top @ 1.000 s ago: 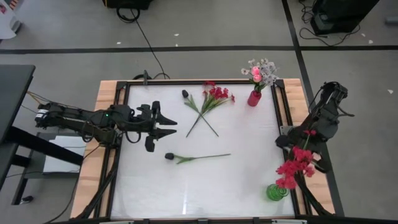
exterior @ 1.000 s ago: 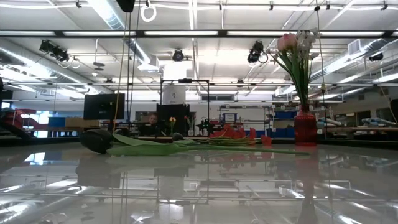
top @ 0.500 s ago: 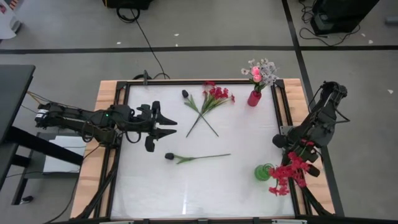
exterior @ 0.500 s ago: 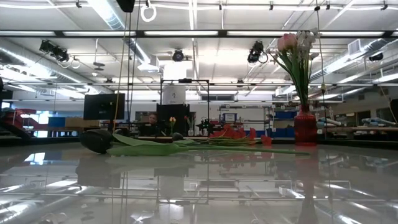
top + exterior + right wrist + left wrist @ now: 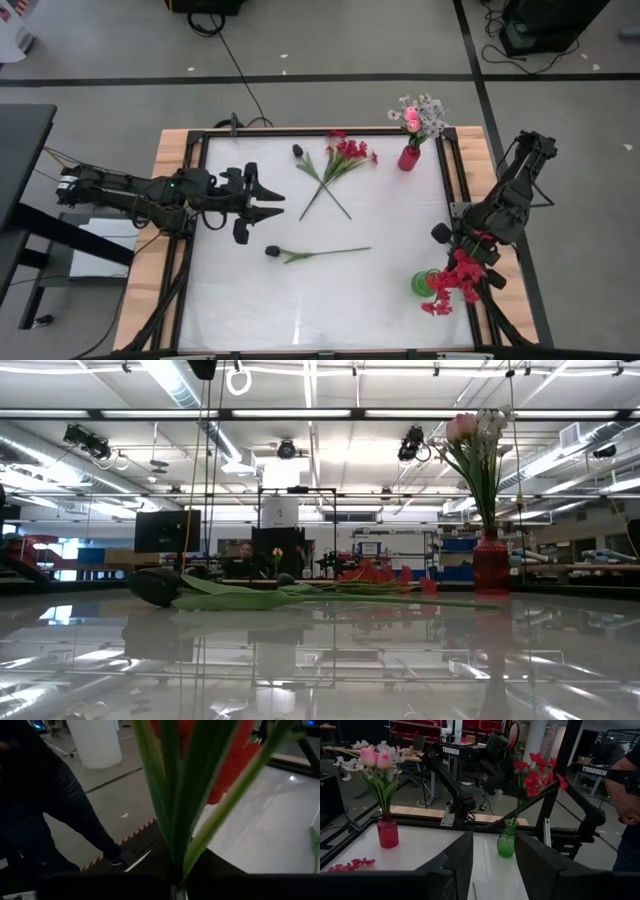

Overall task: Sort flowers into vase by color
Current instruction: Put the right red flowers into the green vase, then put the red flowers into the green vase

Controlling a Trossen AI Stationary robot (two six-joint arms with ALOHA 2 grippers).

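Your left gripper [image 5: 262, 204] hangs over the table's [image 5: 240, 290] left side with its fingers apart and nothing between them. Its wrist view gives you what the overhead cannot: the far corner side-on, where the green vase [image 5: 507, 839] stands upright with the red spray's [image 5: 536, 772] stems in its mouth, the right arm close behind and a person's sleeve [image 5: 626, 780] at the edge.

From above, mid-table, a dark bud [image 5: 272, 252] lies on its long stem; behind it a second dark bud [image 5: 298, 151] and a red bunch [image 5: 350, 152] lie with stems crossed. The low view shows the near bud [image 5: 155, 585] big in front, yet neither arm nor the green vase.

At the back right the red vase [image 5: 408, 158] holds pink buds [image 5: 411, 119] and white sprays [image 5: 430, 108].

Your right gripper [image 5: 470, 250] sits just behind the green vase [image 5: 425, 281] at the table's right edge — the red spray [image 5: 452, 285] leans out over the rim. Its wrist view is filled with green stems [image 5: 175, 795] running down between the fingers, so it looks closed on them, though the fingertips themselves are hidden.
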